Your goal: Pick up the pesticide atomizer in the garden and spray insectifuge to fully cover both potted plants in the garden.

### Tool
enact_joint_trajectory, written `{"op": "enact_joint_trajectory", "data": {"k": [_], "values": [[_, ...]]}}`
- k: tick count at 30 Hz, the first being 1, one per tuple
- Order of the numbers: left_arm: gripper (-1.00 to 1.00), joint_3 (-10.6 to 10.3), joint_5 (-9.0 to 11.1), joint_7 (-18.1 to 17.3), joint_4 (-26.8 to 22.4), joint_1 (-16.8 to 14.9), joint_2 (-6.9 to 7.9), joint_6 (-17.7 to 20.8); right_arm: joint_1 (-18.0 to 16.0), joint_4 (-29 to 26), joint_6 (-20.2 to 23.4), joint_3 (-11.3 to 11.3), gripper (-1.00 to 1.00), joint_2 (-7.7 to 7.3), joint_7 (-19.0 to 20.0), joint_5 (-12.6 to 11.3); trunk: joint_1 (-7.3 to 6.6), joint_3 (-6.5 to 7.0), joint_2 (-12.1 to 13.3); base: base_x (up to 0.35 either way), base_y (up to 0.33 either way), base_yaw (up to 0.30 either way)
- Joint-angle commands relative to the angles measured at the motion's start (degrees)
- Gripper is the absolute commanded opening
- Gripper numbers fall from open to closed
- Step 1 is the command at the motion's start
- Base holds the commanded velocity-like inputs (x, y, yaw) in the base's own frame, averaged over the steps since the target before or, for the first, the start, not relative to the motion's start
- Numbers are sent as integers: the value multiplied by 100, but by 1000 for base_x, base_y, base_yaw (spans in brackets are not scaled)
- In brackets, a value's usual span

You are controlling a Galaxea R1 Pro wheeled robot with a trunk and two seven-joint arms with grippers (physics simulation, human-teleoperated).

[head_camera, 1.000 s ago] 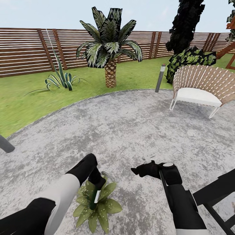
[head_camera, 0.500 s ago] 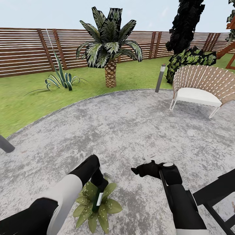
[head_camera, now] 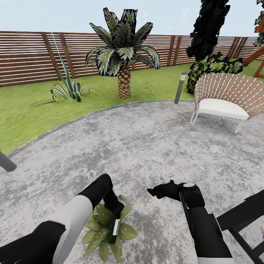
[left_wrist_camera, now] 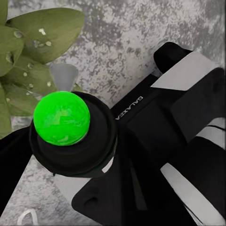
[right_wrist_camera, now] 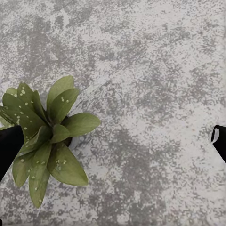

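Note:
One potted plant (head_camera: 101,234), a low rosette of broad green leaves speckled with white droplets, stands on the grey paving right in front of me, also seen from above (right_wrist_camera: 47,136). My left gripper (head_camera: 116,212) is shut on the pesticide atomizer (head_camera: 114,230), a dark bottle with a white label hanging over the plant's centre. In the left wrist view the atomizer's (left_wrist_camera: 70,136) round top button looks bright green, with leaves (left_wrist_camera: 33,42) just beyond. To the right of the plant my right gripper (head_camera: 162,186) hovers open and empty, its fingertips (right_wrist_camera: 9,143) spread wide.
The round paved patch (head_camera: 146,146) is bordered by lawn (head_camera: 29,117). A palm (head_camera: 124,55), a spiky agave (head_camera: 69,88), a grey bollard (head_camera: 179,88) and a wicker chair (head_camera: 227,99) stand further back before the slat fence (head_camera: 29,55). A dark post (head_camera: 5,162) leans at far left.
My left gripper has shifted slightly right and lower with the atomizer, now more over the plant's centre. The right arm and the view have stayed still.

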Motion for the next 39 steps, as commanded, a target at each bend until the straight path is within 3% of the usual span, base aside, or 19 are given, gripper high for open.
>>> {"op": "enact_joint_trajectory", "data": {"k": [1,6,11,23,31,39], "values": [[-100,-6,-56,-85,-10,-7,0,36,-6,-6,13,-10,100,6,60,57,0,-5,-2,0,0,0],[-100,-3,-71,-122,180,-65,0,41,-5,-6,13,-10,100,6,59,55,0,-5,-2,0,0,0],[-100,12,-82,-128,1249,-688,3,34,-7,-6,13,-14,100,6,58,55,0,-5,-2,0,0,0],[-100,-366,-83,-152,1558,-1151,66,33,-6,-7,13,-15,100,3,60,55,0,-5,-2,0,0,0],[-100,-556,-85,-165,1571,-1185,278,33,-5,-6,13,-15,100,2,61,54,0,-5,-2,0,0,0],[-100,-691,-83,-219,1572,-1186,269,33,-5,-6,13,-15,100,5,59,57,0,-5,-2,51,0,0]]}}
